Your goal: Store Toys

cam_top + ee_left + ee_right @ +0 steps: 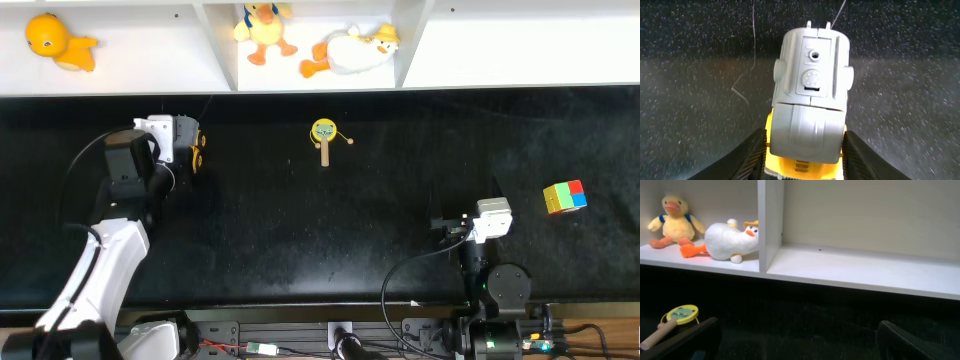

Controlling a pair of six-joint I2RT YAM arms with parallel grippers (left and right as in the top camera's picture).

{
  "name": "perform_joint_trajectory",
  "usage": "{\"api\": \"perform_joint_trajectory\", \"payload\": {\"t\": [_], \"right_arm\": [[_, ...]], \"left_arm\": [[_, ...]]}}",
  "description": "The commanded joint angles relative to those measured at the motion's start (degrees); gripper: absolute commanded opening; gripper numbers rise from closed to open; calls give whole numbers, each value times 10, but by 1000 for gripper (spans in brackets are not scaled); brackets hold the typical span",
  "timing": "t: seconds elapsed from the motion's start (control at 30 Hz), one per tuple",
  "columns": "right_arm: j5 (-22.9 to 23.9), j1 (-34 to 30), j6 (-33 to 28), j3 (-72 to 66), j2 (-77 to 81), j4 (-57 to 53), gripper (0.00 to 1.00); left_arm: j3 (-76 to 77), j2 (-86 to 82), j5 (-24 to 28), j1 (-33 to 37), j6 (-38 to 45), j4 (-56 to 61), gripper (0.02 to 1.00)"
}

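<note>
Three ducks shelved: orange duck (pixel 60 42), yellow duck (pixel 264 30), white duck (pixel 350 50)! Left gripper (pixel 805 155) clamps one grey-and-yellow toy (pixel 807 100) at table (pixel 250 230) left; right gripper (pixel 797 347) gapes wide, empty. One rattle (pixel 324 135), one colour cube (pixel 565 197) lie loose.

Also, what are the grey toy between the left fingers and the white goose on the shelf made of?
Grey toy: looks like hard moulded plastic, matte, with panel seams and screw recess. White goose: plush fabric, soft rounded form, apparently stuffed.

Lab: black worktop (pixel 300 230), exposed cables (pixel 384 290)
</note>
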Motion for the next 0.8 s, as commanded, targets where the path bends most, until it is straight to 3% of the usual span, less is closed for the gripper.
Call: {"api": "perform_joint_trajectory", "payload": {"t": [0.03,0.43,0.8], "right_arm": [[0,0,-2,-8,-5,3,996],[0,0,-2,-8,-5,3,996],[0,0,-2,-8,-5,3,993]], "left_arm": [[-1,-64,-3,-2,11,-27,281],[-1,-192,-7,-2,11,-62,270],[-1,-181,4,-2,8,50,275]]}}
